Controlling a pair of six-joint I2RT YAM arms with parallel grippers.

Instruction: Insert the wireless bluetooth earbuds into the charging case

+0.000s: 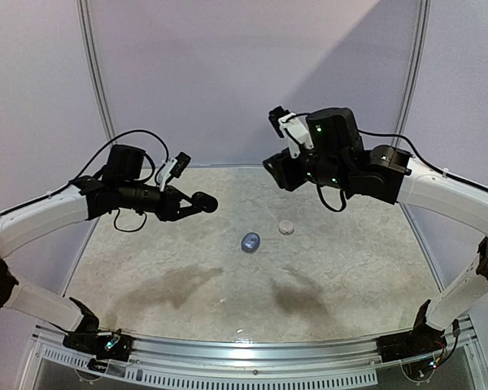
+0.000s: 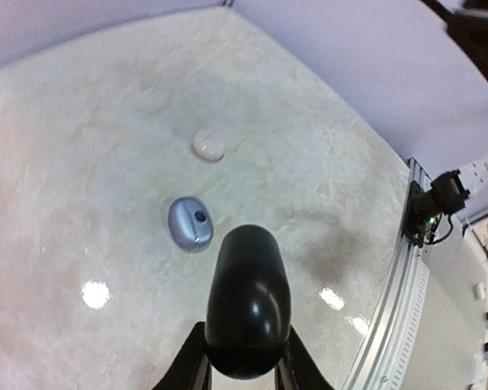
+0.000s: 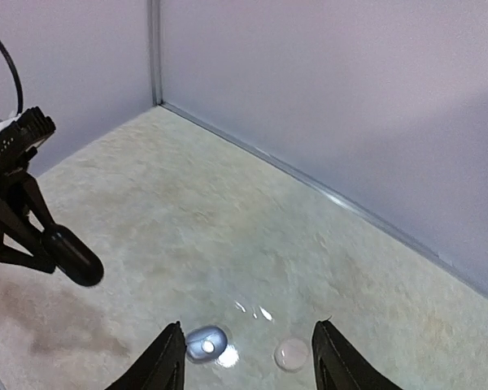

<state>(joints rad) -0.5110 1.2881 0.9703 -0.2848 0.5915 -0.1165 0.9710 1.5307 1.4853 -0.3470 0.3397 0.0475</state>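
Observation:
My left gripper [image 1: 197, 203] is shut on a glossy black, oval charging case [image 2: 246, 305], closed, held above the table's left half; it also shows in the right wrist view [image 3: 73, 254]. A silvery-blue closed case [image 1: 250, 241] lies mid-table, also in the left wrist view [image 2: 189, 223] and the right wrist view [image 3: 206, 344]. A white closed case [image 1: 286, 227] lies just right of it, also in the wrist views [image 2: 208, 145] [image 3: 292, 354]. My right gripper [image 3: 248, 325] is open and empty, high above these two cases [image 1: 272, 168]. No earbuds show in any view.
The pale mat [image 1: 350, 260] has the two arms' shadows at the front middle. White walls close off the back and sides. An aluminium rail [image 1: 252, 348] runs along the near edge.

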